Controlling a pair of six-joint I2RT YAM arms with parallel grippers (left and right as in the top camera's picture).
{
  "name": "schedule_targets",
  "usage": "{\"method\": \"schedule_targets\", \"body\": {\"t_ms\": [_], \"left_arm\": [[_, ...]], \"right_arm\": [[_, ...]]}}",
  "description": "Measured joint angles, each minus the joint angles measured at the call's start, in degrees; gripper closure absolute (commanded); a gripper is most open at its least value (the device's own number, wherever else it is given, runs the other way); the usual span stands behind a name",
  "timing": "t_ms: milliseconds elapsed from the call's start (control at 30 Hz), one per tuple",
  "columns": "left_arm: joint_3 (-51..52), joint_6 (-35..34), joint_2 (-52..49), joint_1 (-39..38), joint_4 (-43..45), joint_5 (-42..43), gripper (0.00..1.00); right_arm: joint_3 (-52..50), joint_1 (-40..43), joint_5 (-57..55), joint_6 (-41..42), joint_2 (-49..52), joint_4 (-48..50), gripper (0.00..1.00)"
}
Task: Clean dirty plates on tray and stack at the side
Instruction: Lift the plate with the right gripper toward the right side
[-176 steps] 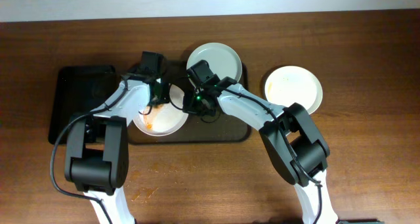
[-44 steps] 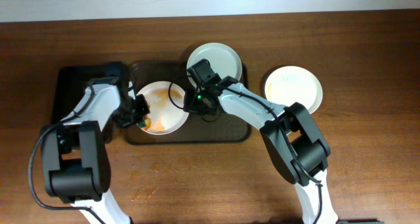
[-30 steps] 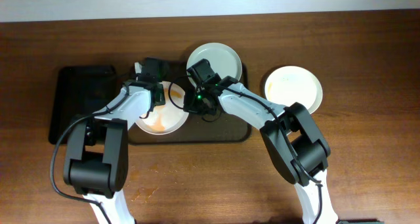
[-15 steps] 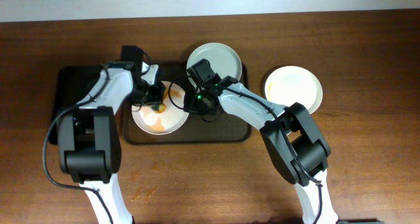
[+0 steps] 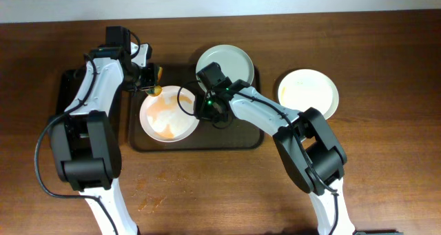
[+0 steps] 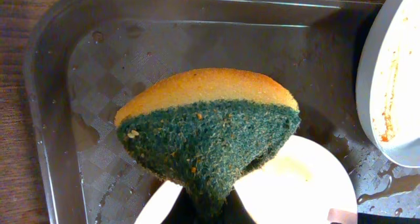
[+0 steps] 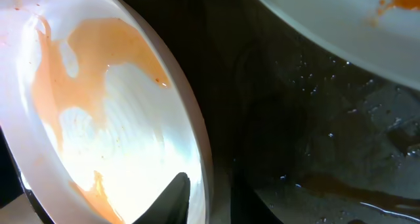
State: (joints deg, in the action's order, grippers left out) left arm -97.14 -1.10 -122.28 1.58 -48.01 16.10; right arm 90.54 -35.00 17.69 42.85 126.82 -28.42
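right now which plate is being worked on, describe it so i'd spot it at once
Find the brown tray, centre of the overhead view. Of its two plates, take the smeared plate nearer the robot, its rim between the right gripper's open fingers. Unlike the rear plate and the plate off the tray, it carries broad orange smears.

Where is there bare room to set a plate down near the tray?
Bare table right of the side plate and in front of the tray. Crowded: mid-tray, with smeared plate, far plate, left gripper holding sponge, right gripper.
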Motion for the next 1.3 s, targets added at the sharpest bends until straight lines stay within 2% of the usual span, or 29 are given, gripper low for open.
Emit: {"method": "schedule_targets", "body": {"t_ms": [67,100,133,300,400,500,600,700,833,1133,1300], "left_arm": [[0.0,0.0,0.0,0.0,0.0,0.0,1.00],[0.0,0.0,0.0,0.0,0.0,-0.3,0.99],[0.0,0.0,0.0,0.0,0.0,-0.5,0.99],[0.0,0.0,0.0,0.0,-0.2,-1.1,0.99],[0.0,0.0,0.0,0.0,-0.7,-1.3,0.99],[0.0,0.0,0.0,0.0,-0.6,-1.4,1.00],[0.0,0.0,0.0,0.0,-0.6,-1.4,0.99],[0.0,0.0,0.0,0.0,-0.6,-1.5,0.99],[0.0,0.0,0.0,0.0,-0.6,-2.5,0.99],[0.0,0.0,0.0,0.0,-0.1,-2.9,1.00],[0.0,0.0,0.0,0.0,-0.1,-3.1,0.99]], "right_arm": [[0.0,0.0,0.0,0.4,0.3,0.2,0.80],[0.1,0.0,0.3,0.8,0.6,0.5,0.93],[0.2,0.0,0.7,1.0,0.8,0.5,0.96],[0.6,0.3,3.5,1.6,1.3,-1.9,0.96],[2.0,1.1,3.7,-2.5,1.0,-7.6,0.96],[3.1,1.7,-2.3,-7.1,-1.9,-15.7,0.96],[3.9,1.7,-11.9,-11.0,-10.4,-20.6,0.96],[4.2,1.7,-18.4,-12.8,-16.4,-21.3,0.96],[4.2,0.8,-32.8,-15.3,-22.5,-21.7,0.96],[4.2,-15.0,-68.3,-20.4,-22.9,-22.2,0.96],[4.2,-20.7,-83.3,-21.9,-22.9,-21.9,0.96]]}}
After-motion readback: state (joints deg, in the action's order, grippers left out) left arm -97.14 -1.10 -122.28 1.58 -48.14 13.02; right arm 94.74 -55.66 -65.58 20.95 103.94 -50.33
